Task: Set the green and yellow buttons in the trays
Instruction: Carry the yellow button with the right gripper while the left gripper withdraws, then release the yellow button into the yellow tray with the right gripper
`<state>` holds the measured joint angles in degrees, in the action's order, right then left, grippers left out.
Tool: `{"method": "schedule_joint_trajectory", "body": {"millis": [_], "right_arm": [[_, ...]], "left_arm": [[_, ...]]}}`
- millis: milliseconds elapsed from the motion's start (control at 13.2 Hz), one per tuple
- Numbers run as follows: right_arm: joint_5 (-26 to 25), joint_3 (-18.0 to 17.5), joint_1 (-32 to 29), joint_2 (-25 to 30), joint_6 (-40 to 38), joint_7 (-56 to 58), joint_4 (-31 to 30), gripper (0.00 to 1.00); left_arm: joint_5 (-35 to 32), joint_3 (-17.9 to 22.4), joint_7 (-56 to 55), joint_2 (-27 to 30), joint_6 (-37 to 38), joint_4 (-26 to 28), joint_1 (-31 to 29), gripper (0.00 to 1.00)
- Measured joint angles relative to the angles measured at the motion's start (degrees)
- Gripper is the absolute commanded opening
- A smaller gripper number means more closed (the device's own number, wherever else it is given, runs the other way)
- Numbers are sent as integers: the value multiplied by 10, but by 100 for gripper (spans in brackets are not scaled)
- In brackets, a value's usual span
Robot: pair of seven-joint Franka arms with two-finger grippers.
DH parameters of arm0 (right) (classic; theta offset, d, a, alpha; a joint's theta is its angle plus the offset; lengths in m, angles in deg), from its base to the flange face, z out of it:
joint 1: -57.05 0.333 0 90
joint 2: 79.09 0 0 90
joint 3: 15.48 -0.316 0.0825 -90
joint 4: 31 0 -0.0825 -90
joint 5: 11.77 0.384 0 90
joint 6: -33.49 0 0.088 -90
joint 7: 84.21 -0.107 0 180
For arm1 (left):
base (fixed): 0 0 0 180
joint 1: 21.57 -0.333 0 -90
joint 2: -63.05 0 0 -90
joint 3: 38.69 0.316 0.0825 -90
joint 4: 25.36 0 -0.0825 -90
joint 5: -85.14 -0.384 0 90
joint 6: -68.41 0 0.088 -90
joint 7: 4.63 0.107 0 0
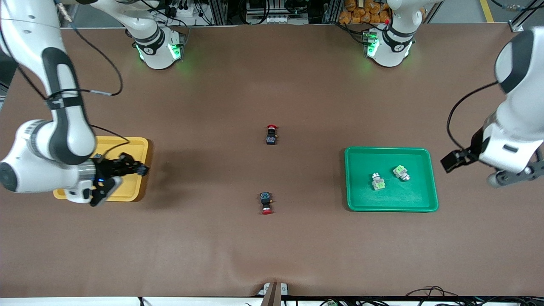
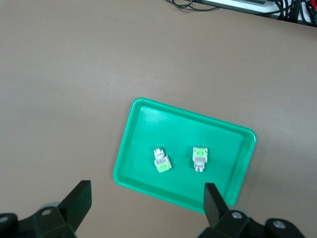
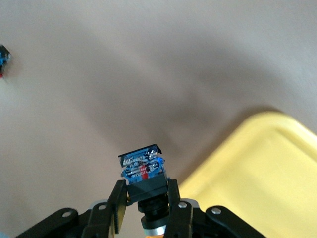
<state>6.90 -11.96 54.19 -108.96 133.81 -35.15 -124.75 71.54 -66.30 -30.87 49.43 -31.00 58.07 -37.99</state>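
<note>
a: what does the right gripper (image 3: 144,196) hold now?

b: its fingers are closed on a small black button (image 3: 143,171), the blue contact end pointing out. an orange cap seems to show low between the fingers, so i judge it is a yellow button. the gripper hangs over the edge of the yellow tray (image 1: 137,146), at the right arm's end of the counter (image 1: 272,246).

a: how will this thing handle?

b: i think light, stiff and a little slippery, because it is hard plastic. the flat sides of the black body are the good place to hold, not the round cap.

a: and the left gripper (image 2: 148,203)?

b: its fingers stand wide apart with nothing between them. it moves through the air beside the green tray (image 1: 429,170). two green buttons (image 1: 378,181) lie in this tray, near each other but not touching.

a: what lies in the middle?

b: two red-capped switches (image 1: 271,134), well apart, on the bare counter. these are not for the trays.
</note>
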Motion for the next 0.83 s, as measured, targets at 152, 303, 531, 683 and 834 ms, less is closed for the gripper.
{"method": "schedule_joint_trajectory", "body": {"millis": [152, 303, 531, 683, 834], "right_arm": [[-2, 12, -15, 7, 13, 2, -33, 0], [-4, 35, -21, 15, 49, 2, -74, 0], [2, 40, -45, 18, 157, 38, -152, 0], [55, 40, -54, 18, 208, 70, -198, 0], [98, 40, -56, 19, 215, 89, -215, 17]], "left_arm": [[27, 0, 44, 10, 32, -13, -16, 100], [54, 1, 78, 17, 48, -20, -32, 100], [70, 1, 124, 33, 82, -24, -42, 100], [84, 1, 142, 47, 90, -24, -46, 100], [85, 1, 145, 59, 95, -24, -46, 100]]}}
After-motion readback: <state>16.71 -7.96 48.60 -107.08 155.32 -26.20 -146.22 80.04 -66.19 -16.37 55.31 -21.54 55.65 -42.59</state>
